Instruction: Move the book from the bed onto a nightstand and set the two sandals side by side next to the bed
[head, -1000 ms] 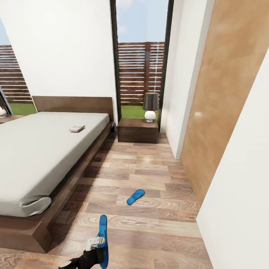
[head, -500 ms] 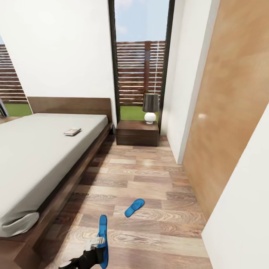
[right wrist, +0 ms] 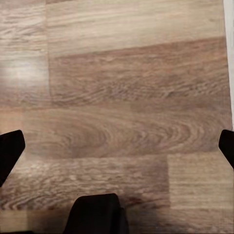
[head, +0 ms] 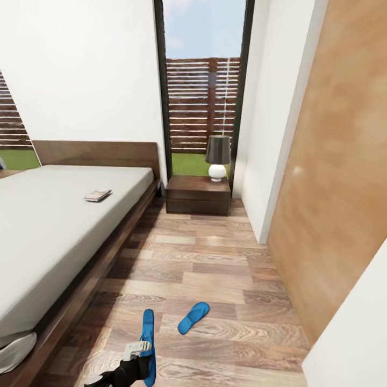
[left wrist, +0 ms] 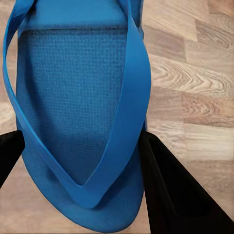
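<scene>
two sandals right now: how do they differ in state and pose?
The held sandal sits between the fingers of the left pincer, off the floor; the loose sandal lies flat on the wood floor. In the head view the held sandal points straight ahead; the loose sandal is angled toward the right. Both are bright blue with a strap.

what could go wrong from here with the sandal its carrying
The left claw is shut on the held sandal across its sole, so the sandal could slip or twist out while the robot drives. The other sandal lies angled on the floor in the robot's path, so the base might nudge it. The bed frame runs close along the left, so the raised sandal could brush it.
</scene>
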Controlling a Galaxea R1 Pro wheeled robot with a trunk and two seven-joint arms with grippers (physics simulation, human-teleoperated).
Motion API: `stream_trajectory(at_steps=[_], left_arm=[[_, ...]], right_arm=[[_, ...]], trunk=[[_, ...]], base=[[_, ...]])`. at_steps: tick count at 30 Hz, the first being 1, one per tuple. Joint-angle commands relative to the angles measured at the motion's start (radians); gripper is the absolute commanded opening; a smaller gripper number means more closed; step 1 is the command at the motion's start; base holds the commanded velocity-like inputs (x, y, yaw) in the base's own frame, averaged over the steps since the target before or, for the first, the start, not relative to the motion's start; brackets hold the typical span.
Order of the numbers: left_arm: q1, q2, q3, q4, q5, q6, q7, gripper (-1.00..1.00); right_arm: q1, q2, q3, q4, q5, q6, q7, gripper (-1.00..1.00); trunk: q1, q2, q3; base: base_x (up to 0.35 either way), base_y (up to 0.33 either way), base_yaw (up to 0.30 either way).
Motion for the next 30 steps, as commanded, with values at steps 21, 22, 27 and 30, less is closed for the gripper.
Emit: stream_trajectory(at_steps=[21,22,27,30], left_arm=[[-0.001,-0.001,0.006,0.0,0.005,0.004,-0.006,-1.0],[-0.001,-0.001,0.006,0.0,0.005,0.004,-0.006,-1.0],[-0.001,-0.001,0.006,0.0,0.005,0.004,-0.006,-1.0],[-0.001,-0.001,0.006,0.0,0.005,0.004,-0.006,-1.0]], right_arm=[[0.0,0.001,-0.005,-0.001,-0.01,0.007,0.006,1.0],[0.0,0.0,-0.006,-0.001,-0.01,0.007,0.006,1.0],[0.0,0.0,-0.006,-0.001,-0.01,0.008,0.007,1.0],[0.0,0.0,-0.007,-0.001,-0.01,0.009,0.007,1.0]], trunk=[[0.0,0.0,-0.001],[0.0,0.0,-0.001],[0.0,0.0,-0.001],[0.0,0.0,-0.002]], base=[[0.318,0.0,0.0],[0.318,0.0,0.0],[0.286,0.0,0.0],[0.086,0.0,0.072]])
